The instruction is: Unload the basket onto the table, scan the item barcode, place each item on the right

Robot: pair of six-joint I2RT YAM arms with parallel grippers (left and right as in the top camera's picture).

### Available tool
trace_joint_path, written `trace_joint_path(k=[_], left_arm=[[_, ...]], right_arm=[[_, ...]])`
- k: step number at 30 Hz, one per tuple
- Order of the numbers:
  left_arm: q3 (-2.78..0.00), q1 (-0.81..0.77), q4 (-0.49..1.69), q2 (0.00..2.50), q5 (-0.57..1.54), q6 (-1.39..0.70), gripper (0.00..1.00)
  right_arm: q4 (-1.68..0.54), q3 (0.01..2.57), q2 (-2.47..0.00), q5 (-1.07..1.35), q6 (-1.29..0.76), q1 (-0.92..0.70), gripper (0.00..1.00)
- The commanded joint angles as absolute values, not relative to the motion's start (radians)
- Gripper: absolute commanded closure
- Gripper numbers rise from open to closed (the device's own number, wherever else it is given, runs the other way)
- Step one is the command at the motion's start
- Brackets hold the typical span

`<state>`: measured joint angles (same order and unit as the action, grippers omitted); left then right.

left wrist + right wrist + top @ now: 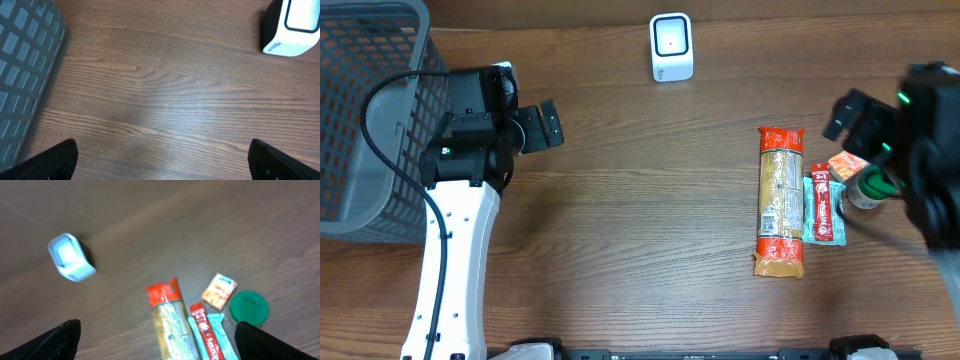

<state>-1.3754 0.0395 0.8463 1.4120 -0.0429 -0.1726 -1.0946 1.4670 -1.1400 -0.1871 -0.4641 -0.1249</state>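
Nothing is being gripped yet: the jaws of the right gripper (844, 112) are standing wide apart above the goods, and those of the left gripper (546, 127) are likewise gaping over bare wood beside the basket (360, 120) at nine o'clock. The items are lying in a cluster at three o'clock on the table (640, 230): a long orange-ended packet (781, 200), a red stick pack (823, 203), a small orange box (845, 163) and a green-lidded jar (868, 186). The scanner (671, 46) is standing at twelve o'clock. By this reading, an item is still to be chosen. The long packet could be favoured (it lies at the cluster's nine o'clock edge, easiest to reach). It should be pinched across its narrow width, away from the printed code, so the code is left uncovered when turned toward the scanner's window.
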Motion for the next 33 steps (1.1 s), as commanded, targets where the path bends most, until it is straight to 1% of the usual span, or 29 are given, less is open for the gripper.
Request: trace_joint_path(k=[1,7,15,21,29,33], left_arm=[[-1.381,0.039,0.845,1.419,-0.056,-0.160,0.00],[-1.381,0.039,0.846,1.419,-0.055,-0.160,0.00],[-1.381,0.039,0.846,1.419,-0.056,-0.160,0.00],[-1.381,0.039,0.846,1.419,-0.056,-0.160,0.00],[-1.381,0.039,0.846,1.419,-0.056,-0.160,0.00],[-1.381,0.039,0.845,1.419,-0.056,-0.160,0.00]], right_arm=[[-1.093,1.491,-1.000,-0.189,-0.464,-0.125,0.00],[-1.103,1.492,-0.793,-0.189,-0.464,-0.125,0.00],[-1.185,1.492,-0.648,-0.189,-0.464,-0.125,0.00],[-1.292,1.491,-0.595,-0.189,-0.464,-0.125,0.00],[-1.526,1.492,-0.591,-0.189,-0.464,-0.122,0.00],[-1.608,1.492,-0.588,-0.189,-0.464,-0.122,0.00]])
